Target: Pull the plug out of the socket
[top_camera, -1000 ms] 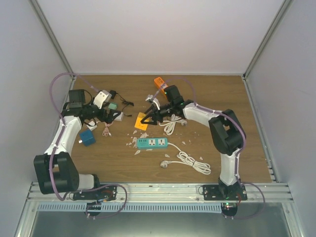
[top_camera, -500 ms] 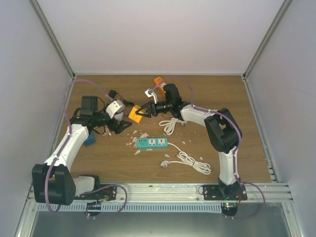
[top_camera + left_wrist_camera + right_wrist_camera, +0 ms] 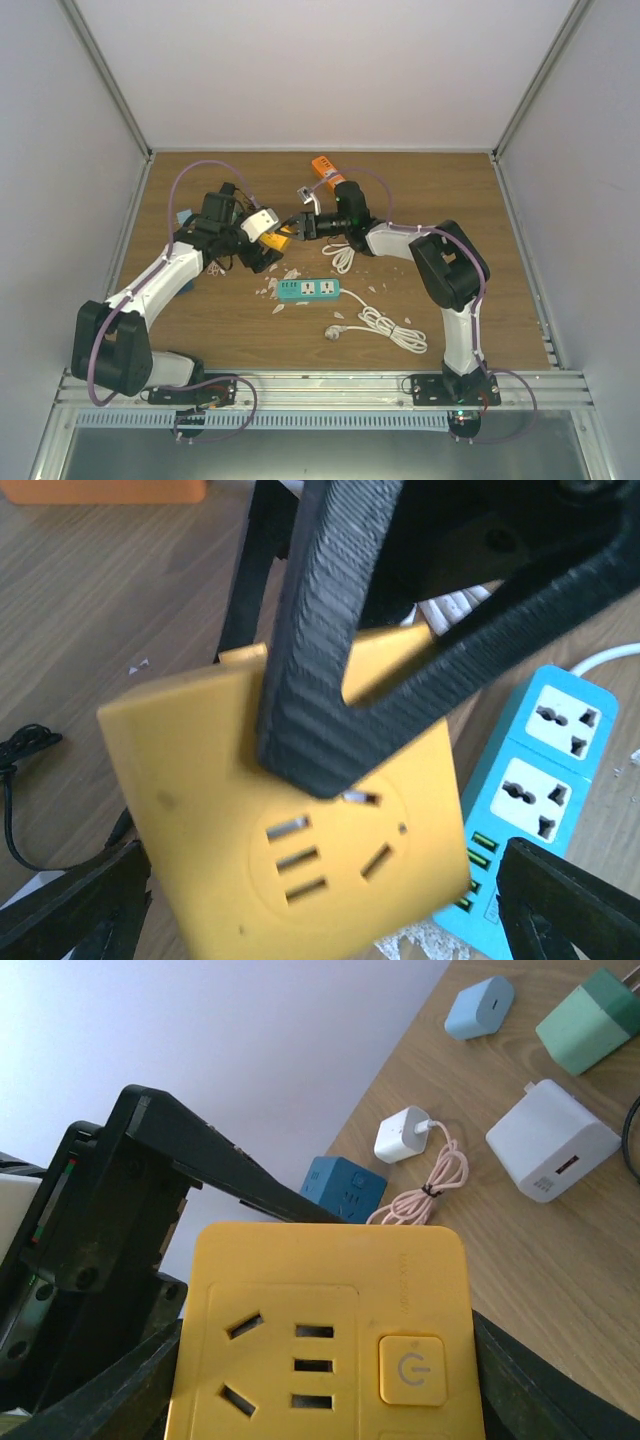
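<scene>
The socket is a yellow cube point(image 3: 284, 237) held above the table at centre, and my right gripper point(image 3: 292, 231) is shut on it. In the right wrist view its slotted face and power button point(image 3: 330, 1330) fill the space between the right gripper point(image 3: 320, 1405) fingers. My left gripper point(image 3: 268, 244) faces it from the left and is open. In the left wrist view the socket point(image 3: 300, 865) sits between the wide-spread fingers of the left gripper point(image 3: 320, 920), and a black right finger point(image 3: 330, 680) crosses in front. No plug shows on the visible faces.
A teal power strip point(image 3: 308, 290) lies below the grippers, with a coiled white cable point(image 3: 385, 328) to its right. An orange block point(image 3: 325, 166) lies at the back. A blue cube point(image 3: 345, 1185), a white charger with pink cord point(image 3: 405, 1135) and other adapters point(image 3: 550, 1150) lie at left.
My left arm has swung right from the adapters to the yellow socket. My right gripper has held the socket nearly in place while the left gripper moved in to meet it.
</scene>
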Robot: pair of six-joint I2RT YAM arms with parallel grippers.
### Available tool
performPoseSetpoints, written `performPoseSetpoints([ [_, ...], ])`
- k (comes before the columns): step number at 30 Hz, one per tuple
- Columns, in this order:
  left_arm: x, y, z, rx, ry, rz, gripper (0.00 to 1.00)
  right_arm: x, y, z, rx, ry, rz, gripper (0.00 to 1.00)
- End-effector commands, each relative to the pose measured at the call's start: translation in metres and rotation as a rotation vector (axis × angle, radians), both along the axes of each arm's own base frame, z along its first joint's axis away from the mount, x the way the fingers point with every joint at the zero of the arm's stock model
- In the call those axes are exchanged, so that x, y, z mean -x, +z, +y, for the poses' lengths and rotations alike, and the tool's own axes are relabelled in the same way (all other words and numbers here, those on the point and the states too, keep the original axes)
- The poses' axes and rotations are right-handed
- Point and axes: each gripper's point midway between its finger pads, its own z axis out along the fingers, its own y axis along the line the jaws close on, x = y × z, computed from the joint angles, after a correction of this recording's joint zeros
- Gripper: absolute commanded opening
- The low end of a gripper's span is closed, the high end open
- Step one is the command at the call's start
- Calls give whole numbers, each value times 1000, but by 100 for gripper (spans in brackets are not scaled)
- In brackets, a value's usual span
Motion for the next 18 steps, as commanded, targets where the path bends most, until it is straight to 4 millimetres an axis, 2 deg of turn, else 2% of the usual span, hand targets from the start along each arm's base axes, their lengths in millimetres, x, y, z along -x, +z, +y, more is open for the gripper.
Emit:
performPoseSetpoints([
  [1,-25,14,-8,-26,45,-76,93,4,14,3,-46,-27,40,20],
  [8,-34,16,-15,-18,68,-76,81,7,5,-1,-39,-68,139,20],
  [10,-34,12,-16,-30,61,-67,75,9,3,-2,-36,-75,163,20],
  [13,-36,5,-14,-50,68,-50,59,11,3,-3,-47,-76,185,20],
  [15,-36,2,-12,-56,79,-51,54,11,4,-3,-53,-73,201,20],
  [16,-36,3,-12,-56,82,-52,57,11,5,-3,-58,-75,211,20],
  [18,-35,3,-15,-42,74,-41,76,9,8,-4,-70,-87,221,19],
])
